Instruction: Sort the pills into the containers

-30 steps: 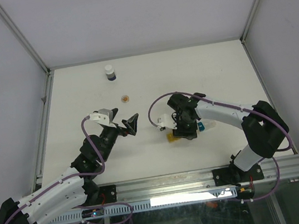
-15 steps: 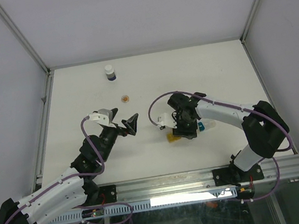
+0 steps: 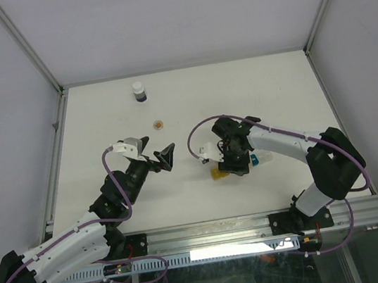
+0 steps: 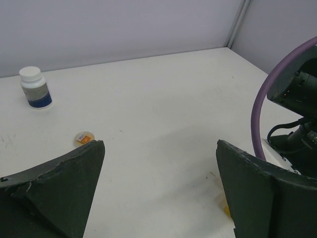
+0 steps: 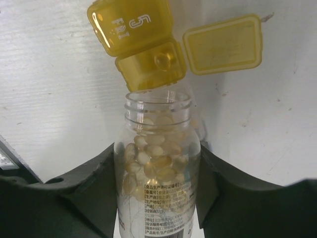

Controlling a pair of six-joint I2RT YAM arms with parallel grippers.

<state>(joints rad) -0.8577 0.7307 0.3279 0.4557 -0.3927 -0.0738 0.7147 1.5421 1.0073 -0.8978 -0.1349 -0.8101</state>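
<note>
The right claw (image 5: 158, 171) is clamping a clear bottle (image 5: 157, 198) of pills (image 5: 153, 158), its mouth lying just beside the open yellow container (image 5: 148, 67). The left claw (image 4: 161, 191) is gaping wide above the table (image 4: 163, 99).

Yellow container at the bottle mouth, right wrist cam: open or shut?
Open. The yellow container before the bottle is uncovered, one pill inside; a yellow lid lies flat beside it.

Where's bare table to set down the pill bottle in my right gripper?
Bare: the table's far right, from the white bottle to the edge, and the strip between left gripper and right gripper. Crowded: under the held pill bottle, at the yellow container and teal container.
</note>
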